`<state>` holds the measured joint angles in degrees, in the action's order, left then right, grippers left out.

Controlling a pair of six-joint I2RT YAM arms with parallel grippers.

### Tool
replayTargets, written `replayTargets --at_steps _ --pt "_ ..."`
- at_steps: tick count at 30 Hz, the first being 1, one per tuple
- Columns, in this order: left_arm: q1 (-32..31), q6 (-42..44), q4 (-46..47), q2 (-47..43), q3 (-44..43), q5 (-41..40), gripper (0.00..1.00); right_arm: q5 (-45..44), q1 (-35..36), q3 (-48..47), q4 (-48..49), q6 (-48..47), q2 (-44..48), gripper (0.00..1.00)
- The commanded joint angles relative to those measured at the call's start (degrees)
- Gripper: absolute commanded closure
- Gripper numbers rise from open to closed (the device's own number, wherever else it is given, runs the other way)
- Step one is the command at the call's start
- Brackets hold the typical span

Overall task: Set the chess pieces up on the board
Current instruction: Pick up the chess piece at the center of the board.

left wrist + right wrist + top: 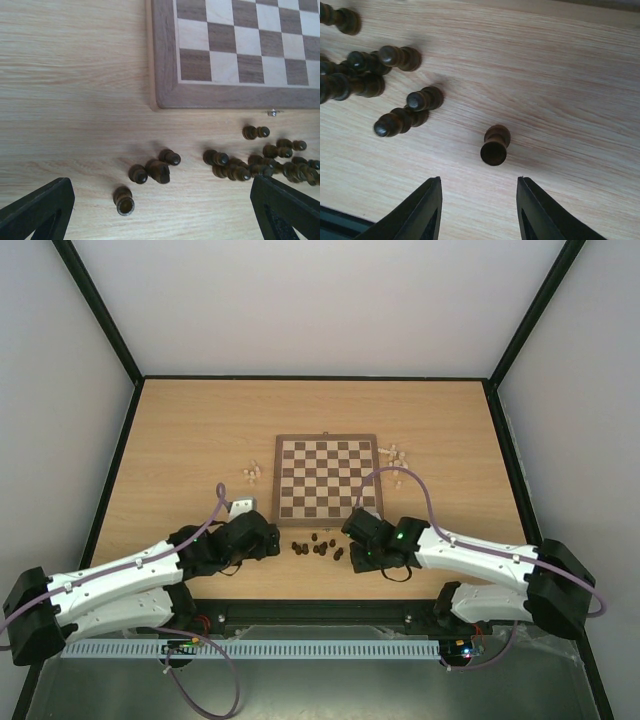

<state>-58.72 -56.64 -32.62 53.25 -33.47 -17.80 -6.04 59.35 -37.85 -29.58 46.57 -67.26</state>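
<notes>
Hovering right gripper [479, 202], jaws apart, nothing between; dark piece [494, 145] just ahead, upright on light wood tabletop [570, 75] by near edge of board [328, 478], wide end up; left gripper [160, 210] spread wide, empty. White walls [320, 300] around.

We keep our left arm [120, 575] and right arm [480, 560] low and stretched forward, each angled inward so that the two wrists sit near each other. Our left gripper [160, 200] has its jaws spread wide, its dark fingers [37, 210] showing only at the bottom corners of its wrist view. Our right gripper [479, 187] tilts downward, jaws parted more narrowly, with only open space between the fingertips [432, 200]
</notes>
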Motion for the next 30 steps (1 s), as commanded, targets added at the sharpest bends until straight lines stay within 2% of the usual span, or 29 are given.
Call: replayTargets --at_steps 1,6,9,15,17,21,27,30 --pt "-0.5 -1.0 -1.2 0.1 -1.0 -5.0 0.00 -3.0 0.8 0.2 -0.6 2.7 -3.5 0.59" --pt "-0.5 1.2 2.1 -3.2 1.1 -3.1 0.00 -6.1 0.7 -2.0 -1.9 2.2 -8.2 0.64" --pt "-0.5 1.3 0.7 -4.3 1.0 -3.6 0.00 -6.8 0.7 -3.3 -1.4 1.8 -10.3 0.66" --pt "-0.5 1.6 -1.6 -1.3 -0.2 -3.6 0.01 -6.4 0.7 -5.3 0.0 0.8 -13.8 0.67" --pt "-0.5 1.9 -1.2 -0.2 0.0 -3.0 0.01 -6.4 0.7 -5.6 0.1 0.6 -14.2 0.76" --pt "-0.7 3.6 -0.4 0.7 0.7 -0.9 0.00 -6.4 0.7 -5.8 -1.3 0.7 -13.5 0.93" --pt "-1.0 5.7 1.4 1.8 0.6 1.9 0.00 -11.7 -0.4 -10.6 -8.4 0.4 -7.0 0.96" --pt "-1.0 5.7 1.5 2.1 0.1 1.7 0.00 -12.6 -6.4 -13.7 -11.5 -3.4 -4.9 0.95"
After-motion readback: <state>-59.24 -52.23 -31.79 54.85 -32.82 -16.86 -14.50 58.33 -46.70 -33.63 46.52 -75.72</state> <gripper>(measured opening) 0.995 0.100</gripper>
